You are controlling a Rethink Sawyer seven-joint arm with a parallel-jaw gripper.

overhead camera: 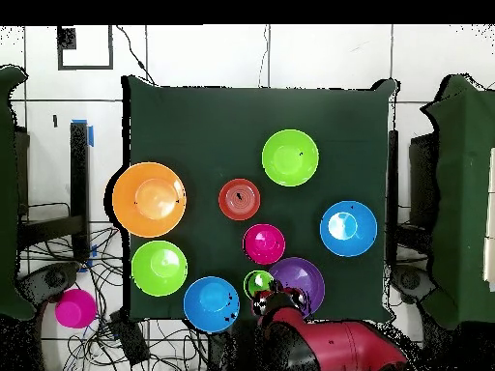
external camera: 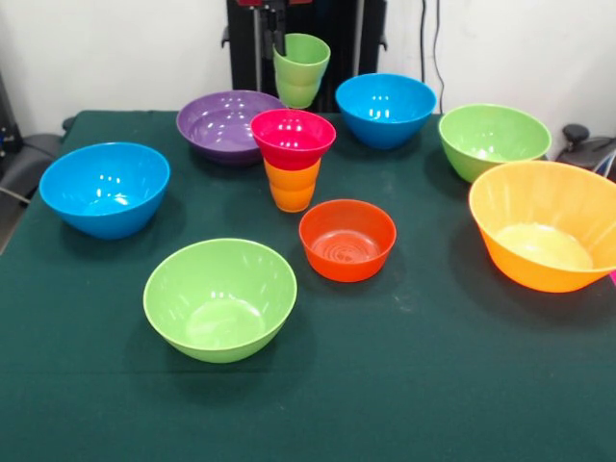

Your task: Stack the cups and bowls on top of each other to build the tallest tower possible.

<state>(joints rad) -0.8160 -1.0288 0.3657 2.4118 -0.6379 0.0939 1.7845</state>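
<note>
Red arm (overhead camera: 329, 350) reaches in from base; hand (external camera: 277, 38) closed on green cup (external camera: 300, 69), raised.

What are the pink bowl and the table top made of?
The pink bowl looks like shiny hard plastic: bright glints show on its rim. The table top seems covered in dull dark green cloth, since it shows no shine, though I cannot be sure.
</note>
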